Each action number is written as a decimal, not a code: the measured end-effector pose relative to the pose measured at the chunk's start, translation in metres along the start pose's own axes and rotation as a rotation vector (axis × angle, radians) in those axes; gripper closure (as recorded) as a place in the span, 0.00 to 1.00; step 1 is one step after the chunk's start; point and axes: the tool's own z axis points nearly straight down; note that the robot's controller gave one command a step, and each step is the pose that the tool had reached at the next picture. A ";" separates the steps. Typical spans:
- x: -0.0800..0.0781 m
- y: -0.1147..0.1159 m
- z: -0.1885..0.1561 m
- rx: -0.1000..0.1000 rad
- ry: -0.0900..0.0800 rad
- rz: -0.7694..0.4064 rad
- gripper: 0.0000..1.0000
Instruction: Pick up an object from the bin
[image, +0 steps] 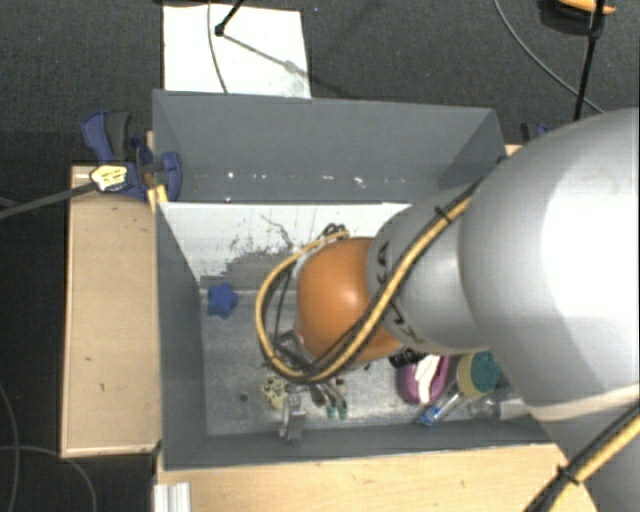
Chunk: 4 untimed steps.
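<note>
My tool (292, 412) is low against the near wall of the bin (380, 447), I think so that it can come to the floor. Whether it is apart or together I cannot tell; the orange cover (335, 300) hides it. A small yellow-green thing (273, 390) lies just beside it, the nearest candidate. To the right a purple-white thing (418, 380) and a teal disc (482, 372) lie under the arm. Farther back, a blue piece (220, 300) lies alone.

Bright light from above, glare on silver arm (560, 260) and far bin floor (232, 228).
</note>
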 end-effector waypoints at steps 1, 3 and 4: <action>-0.001 0.000 -0.001 -0.001 -0.002 0.005 0.00; -0.001 0.000 -0.012 0.000 0.003 0.014 1.00; -0.003 0.001 -0.043 -0.001 0.001 0.017 1.00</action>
